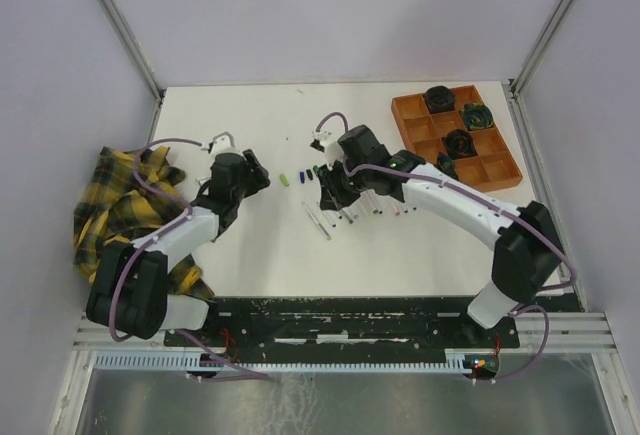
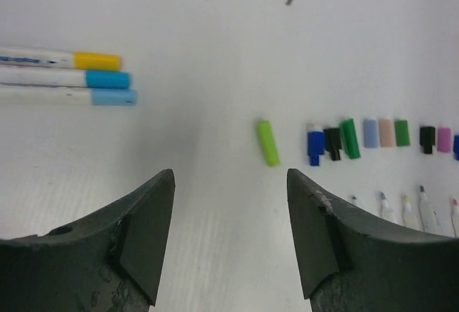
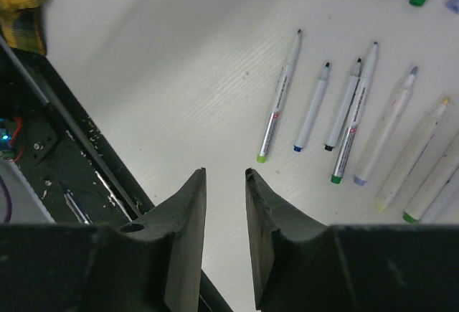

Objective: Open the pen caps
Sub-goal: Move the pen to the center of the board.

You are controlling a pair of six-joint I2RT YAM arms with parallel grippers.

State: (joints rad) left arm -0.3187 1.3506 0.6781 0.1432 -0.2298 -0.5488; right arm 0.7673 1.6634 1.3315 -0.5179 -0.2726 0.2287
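My left gripper [image 2: 229, 176] [image 1: 262, 177] hangs open and empty above the white table. A light green pen cap [image 2: 268, 143] [image 1: 284, 179] lies on the table just beyond its right finger. Further right, several pen caps [image 2: 350, 138] lie in a row: blue, black, green, light blue, peach, pink. Three capped pens [image 2: 97, 61] lie at the left with yellow, cyan and light blue caps. My right gripper [image 3: 224, 172] [image 1: 328, 193] holds its jaws a narrow gap apart with nothing between. Several uncapped pens [image 3: 280, 107] [image 1: 318, 220] lie side by side beyond it.
An orange compartment tray [image 1: 415, 110] with black round objects stands at the back right. A yellow plaid cloth [image 1: 125, 205] is bunched at the left by the left arm. The table's near edge and a black frame [image 3: 64, 161] run close under the right gripper.
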